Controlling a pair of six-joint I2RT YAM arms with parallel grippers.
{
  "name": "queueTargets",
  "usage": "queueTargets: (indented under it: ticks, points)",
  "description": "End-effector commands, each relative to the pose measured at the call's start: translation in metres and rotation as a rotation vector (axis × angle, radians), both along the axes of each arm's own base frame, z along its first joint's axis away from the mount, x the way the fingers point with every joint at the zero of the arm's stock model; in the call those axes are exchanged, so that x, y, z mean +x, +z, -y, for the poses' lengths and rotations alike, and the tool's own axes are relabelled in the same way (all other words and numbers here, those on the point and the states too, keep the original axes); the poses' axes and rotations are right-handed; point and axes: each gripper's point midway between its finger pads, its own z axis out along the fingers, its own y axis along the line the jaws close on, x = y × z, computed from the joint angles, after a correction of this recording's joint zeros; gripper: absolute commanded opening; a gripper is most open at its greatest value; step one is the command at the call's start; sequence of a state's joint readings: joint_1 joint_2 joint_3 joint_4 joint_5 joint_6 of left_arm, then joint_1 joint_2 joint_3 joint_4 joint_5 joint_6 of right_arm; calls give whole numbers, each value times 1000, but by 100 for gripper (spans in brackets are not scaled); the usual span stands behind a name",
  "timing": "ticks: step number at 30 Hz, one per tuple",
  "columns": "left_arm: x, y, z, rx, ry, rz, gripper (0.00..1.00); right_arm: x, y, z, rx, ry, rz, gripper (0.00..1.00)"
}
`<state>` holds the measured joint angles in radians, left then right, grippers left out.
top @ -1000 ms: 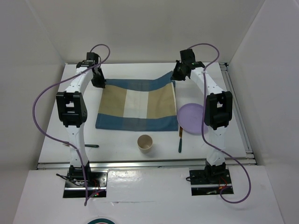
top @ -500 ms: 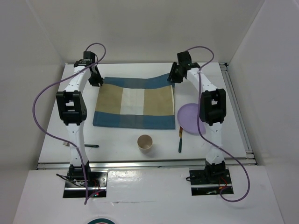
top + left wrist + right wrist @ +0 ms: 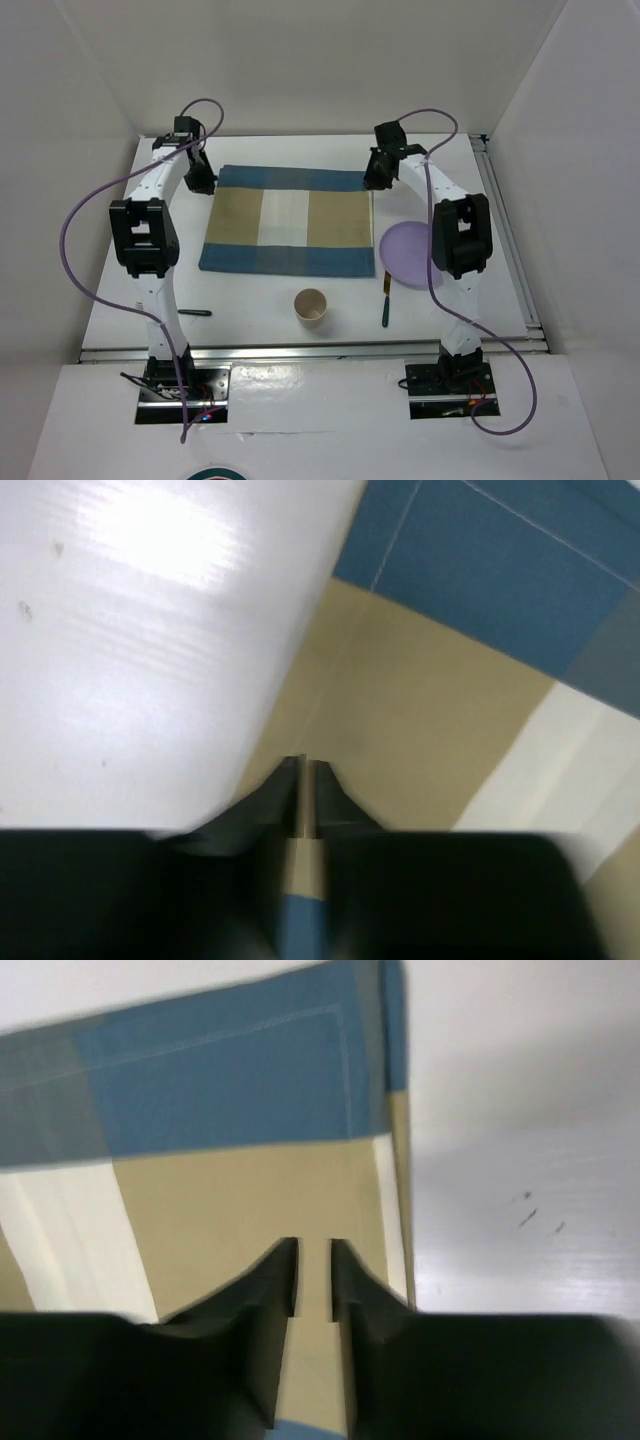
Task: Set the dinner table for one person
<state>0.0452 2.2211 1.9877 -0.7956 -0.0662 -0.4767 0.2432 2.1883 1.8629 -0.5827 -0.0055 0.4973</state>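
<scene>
Table (image 3: 260,300): white, lies under the mat and shows on every side of it; widest bare strip is on the mat's right side.
Mat (image 3: 285,232): blue, tan and cream checked cloth, spread flat, long edges running left to right.
Left gripper (image 3: 203,183): at the mat's far left corner, pointing down at it.
Left jaws: in the left wrist view only a thin slit shows between the fingers (image 3: 288,785), with tan cloth past the tips and a blue strip deep in the slit; the view is blurred, so I cannot tell whether they nip the mat.
Right gripper (image 3: 374,178): at the mat's far right corner, over its right edge.
Right jaws: narrow but plainly apart in the right wrist view; tan cloth shows through the gap between the fingers (image 3: 275,1270), and the mat's right edge runs just right of them.
Plate (image 3: 405,255): lilac, round, just right of the mat's near right corner.
Cup (image 3: 311,306): pale paper, upright, near the middle of the mat's near edge, apart from it.
Right utensil (image 3: 385,310): dark and thin, near the mat's near right corner, between cup and plate; an orange bit lies at its far end; kind too small to tell.
Left utensil (image 3: 195,312): dark and thin, off the mat's near left corner.
</scene>
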Motion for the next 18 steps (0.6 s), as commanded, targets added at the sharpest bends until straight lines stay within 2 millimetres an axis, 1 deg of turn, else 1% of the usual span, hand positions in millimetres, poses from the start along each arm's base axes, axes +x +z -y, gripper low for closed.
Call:
queueTargets:
  ticks: [1,2,3,5,6,7,8,9,10,11,12,13,14,15,16,17,18]
  points:
    - [-17,24,15,-7,-31,32,9,-13,36,-25,16,52,83,19]
    - [-24,14,16,-15,-17,2,0,-21,28,-31,24,60,59,6]
    - [-41,-8,19,-36,-9,-64,0,-34,11,-34,18,75,10,1]
    - [-53,-20,32,-87,-5,-85,0,-46,-3,-37,21,82,-34,0]
    - [-54,-26,32,-92,5,-76,0,-55,-22,-36,20,88,-74,0]
    - [-71,-39,39,-111,16,-114,0,-60,-28,-35,15,88,-91,0]
    - [-77,-45,44,-116,20,-122,0,-64,-35,-41,23,106,-105,0]
    - [-90,-58,46,-129,32,-162,0,-68,-42,-40,20,106,-115,0]
    - [-92,-58,50,-135,36,-157,0,-69,-49,-41,24,110,-131,0]
    - [-96,-62,53,-147,32,-171,0,-75,-61,-39,14,109,-166,0]
    - [-100,-64,54,-159,38,-183,0,-75,-61,-39,14,109,-166,0]
    - [-103,-67,59,-157,27,-193,0,-80,-72,-35,-1,91,-191,0]
    - [-113,-74,63,-154,19,-230,0,-82,-76,-32,-12,85,-199,0]
    - [-115,-75,61,-140,25,-238,0,-86,-80,-31,-11,77,-212,0]
    - [-126,-82,64,-128,17,-272,0,-95,-89,-25,-32,69,-240,0]
    - [-131,-85,62,-118,21,-285,0,-99,-91,-20,-51,41,-254,0]
    - [-135,-84,68,-116,6,-288,0,-104,-96,-17,-58,25,-269,0]
